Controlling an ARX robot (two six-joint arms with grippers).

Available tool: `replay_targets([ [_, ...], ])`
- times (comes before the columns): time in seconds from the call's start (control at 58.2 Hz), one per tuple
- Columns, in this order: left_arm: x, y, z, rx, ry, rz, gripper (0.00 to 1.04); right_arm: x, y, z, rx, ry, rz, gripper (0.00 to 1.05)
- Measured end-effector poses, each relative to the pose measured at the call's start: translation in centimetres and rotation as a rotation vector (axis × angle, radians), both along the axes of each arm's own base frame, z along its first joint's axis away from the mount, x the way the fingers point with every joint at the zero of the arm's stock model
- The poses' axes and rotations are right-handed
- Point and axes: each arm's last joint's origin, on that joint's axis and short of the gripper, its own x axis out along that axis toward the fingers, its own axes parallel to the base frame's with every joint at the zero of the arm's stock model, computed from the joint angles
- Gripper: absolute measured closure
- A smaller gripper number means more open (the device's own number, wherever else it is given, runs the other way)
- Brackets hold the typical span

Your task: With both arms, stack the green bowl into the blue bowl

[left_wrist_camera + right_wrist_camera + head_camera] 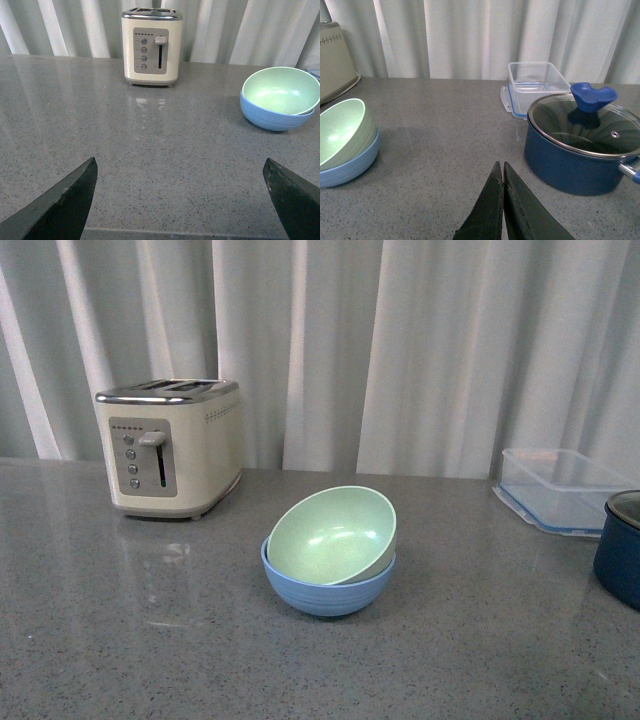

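Observation:
The green bowl [332, 534] sits tilted inside the blue bowl [325, 588] at the middle of the grey countertop. Both also show in the left wrist view, the green bowl [281, 90] in the blue bowl [275, 116], and in the right wrist view, the green bowl [342, 131] in the blue bowl [350, 165]. Neither arm shows in the front view. My left gripper [180, 172] is open and empty, well back from the bowls. My right gripper [501, 167] is shut on nothing, between the bowls and a navy pot.
A cream toaster [175, 446] stands at the back left. A clear plastic container [560, 488] sits at the back right, with a dark navy lidded pot [582, 142] in front of it. White curtains hang behind the counter.

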Motion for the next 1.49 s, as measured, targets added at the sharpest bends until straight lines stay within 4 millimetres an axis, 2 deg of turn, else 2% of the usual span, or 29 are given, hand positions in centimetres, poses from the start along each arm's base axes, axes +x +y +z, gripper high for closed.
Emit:
replay_targets([
  [0.309,0.0,0.0,0.0,0.0,0.0,0.0,0.07,-2.9,-1.6,-1.4,0.001,0.002,-0.002,1.04],
  [0.636,0.0,0.0,0.0,0.0,0.0,0.0,0.07,-5.0,-1.7,-2.2,0.001,0.0,-0.001,1.04],
  [0.756,0.0,0.0,0.0,0.0,0.0,0.0,0.07,-5.6,-1.7,-3.2,0.001,0.002,-0.002,1.04],
  [1.495,0.0,0.0,0.0,0.0,0.0,0.0,0.07,-8.1,-1.7,-2.8,0.001,-0.017,-0.001,1.04],
])
